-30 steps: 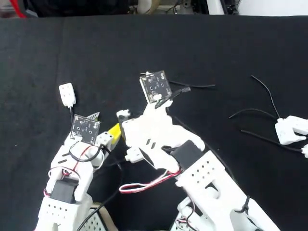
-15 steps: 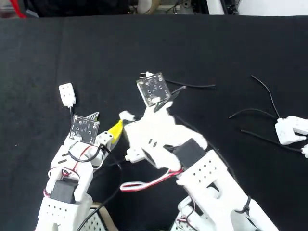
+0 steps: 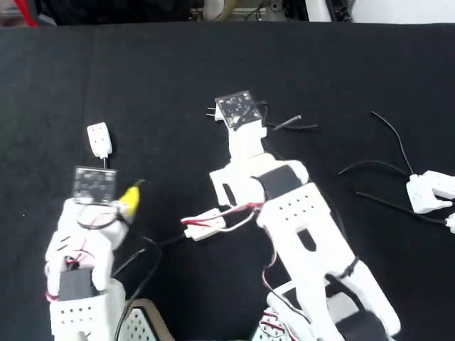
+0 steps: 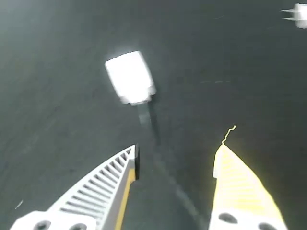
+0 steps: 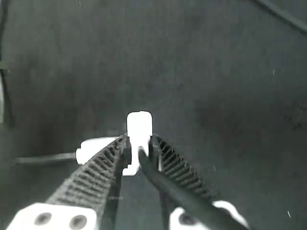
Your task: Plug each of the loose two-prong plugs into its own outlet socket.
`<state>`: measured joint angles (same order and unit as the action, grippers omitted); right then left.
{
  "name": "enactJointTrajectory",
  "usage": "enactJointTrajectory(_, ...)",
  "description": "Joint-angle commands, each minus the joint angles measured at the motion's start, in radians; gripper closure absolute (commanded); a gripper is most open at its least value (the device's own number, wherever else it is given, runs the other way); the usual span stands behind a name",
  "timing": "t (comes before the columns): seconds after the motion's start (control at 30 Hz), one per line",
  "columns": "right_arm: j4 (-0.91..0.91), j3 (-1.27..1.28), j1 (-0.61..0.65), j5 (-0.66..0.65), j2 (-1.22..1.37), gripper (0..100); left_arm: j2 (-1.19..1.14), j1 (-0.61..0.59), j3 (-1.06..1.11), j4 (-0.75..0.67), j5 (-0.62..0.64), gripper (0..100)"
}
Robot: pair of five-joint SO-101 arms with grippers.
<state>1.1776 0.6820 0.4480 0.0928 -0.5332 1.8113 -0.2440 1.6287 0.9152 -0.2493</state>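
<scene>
On the black table [image 3: 341, 64], the right gripper [image 5: 139, 142] clamps a plug [image 5: 139, 122] near the middle and the left gripper [image 4: 180, 149] (jaws apart) hangs by a socket [image 4: 130, 76] at nine; next, I judge, the plug must travel to the socket beneath it, prongs aligned.

matt black cloth [image 3: 142, 71] under a smooth white plastic plug [image 5: 139, 125]
</scene>
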Motion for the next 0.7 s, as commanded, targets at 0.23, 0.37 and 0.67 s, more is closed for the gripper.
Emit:
enactJointTrajectory(0.23,0.106,-0.056,0.078,0.003,0.101,98.6,0.009,-0.291,0.048,0.014,-0.028,74)
enactJointTrajectory(0.37,0.078,-0.058,0.114,0.003,0.182,98.6,0.009,-0.28,0.068,0.014,-0.1,74)
enactJointTrajectory(0.67,0.012,-0.042,0.135,0.028,0.289,98.7,0.009,-0.28,0.07,0.012,-0.101,74)
